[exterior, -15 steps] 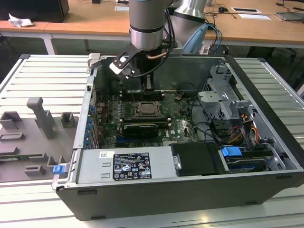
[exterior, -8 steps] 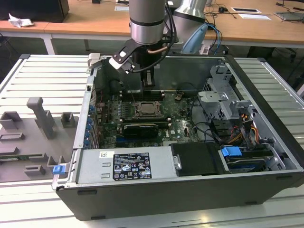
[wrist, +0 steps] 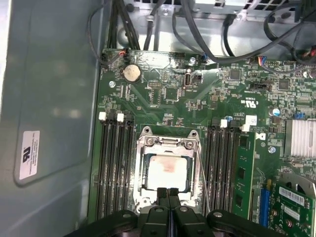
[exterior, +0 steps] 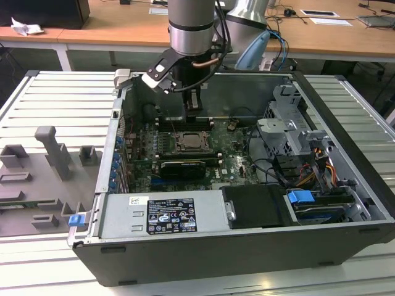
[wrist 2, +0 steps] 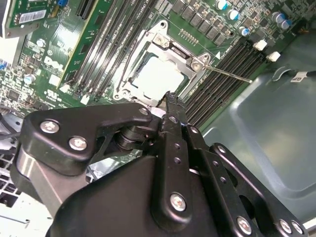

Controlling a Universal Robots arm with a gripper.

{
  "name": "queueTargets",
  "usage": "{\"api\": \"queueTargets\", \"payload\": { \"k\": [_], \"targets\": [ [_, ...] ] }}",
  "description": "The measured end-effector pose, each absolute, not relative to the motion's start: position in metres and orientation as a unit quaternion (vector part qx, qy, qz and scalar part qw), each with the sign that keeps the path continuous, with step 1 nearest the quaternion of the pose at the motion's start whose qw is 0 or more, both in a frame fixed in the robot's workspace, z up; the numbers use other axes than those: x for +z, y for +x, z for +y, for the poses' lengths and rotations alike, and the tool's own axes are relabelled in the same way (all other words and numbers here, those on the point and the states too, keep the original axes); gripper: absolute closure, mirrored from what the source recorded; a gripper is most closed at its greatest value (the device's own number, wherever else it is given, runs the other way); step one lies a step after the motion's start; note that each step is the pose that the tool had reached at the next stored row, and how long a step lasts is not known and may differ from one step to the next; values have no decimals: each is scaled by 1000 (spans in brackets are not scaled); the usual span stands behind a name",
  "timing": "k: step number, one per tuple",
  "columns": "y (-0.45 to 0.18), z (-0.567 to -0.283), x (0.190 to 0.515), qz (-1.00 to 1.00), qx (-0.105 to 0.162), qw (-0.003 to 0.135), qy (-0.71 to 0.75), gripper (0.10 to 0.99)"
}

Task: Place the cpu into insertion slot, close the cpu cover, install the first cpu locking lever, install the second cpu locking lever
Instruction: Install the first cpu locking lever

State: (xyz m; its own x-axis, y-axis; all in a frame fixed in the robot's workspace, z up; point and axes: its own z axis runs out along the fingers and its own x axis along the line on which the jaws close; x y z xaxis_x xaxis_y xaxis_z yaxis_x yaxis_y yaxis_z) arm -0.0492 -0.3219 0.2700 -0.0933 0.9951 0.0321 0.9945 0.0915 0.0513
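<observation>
- The arm (exterior: pixel 191 24) comes down from the upper middle of the exterior view into an open computer case (exterior: pixel 345 132), which lies on a slatted metal table (exterior: pixel 55 98).
- The gripper (wrist: pixel 168 193) hangs low over the green board, its jaws pressed together with nothing visible between them. Its tip sits at the edge of the socket (exterior: pixel 191 142).
- The chip (wrist: pixel 165 170) lies flat in the socket, pale top up.
- The cover (wrist: pixel 168 142) is down over the chip, framing it through its window.
- A thin metal lever (wrist 2: pixel 227 73) juts from one corner of the socket out over the black memory slots (wrist: pixel 116 168).
- Grey moulded holders (exterior: pixel 52 151) stand on the table at the exterior view's left.
</observation>
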Motion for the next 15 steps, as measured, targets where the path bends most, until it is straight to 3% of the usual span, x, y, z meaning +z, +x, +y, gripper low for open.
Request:
{"api": "queueTargets", "payload": {
  "k": [15],
  "targets": [
    [-49,-322,270,775,30,4,631,980]
  ]
}}
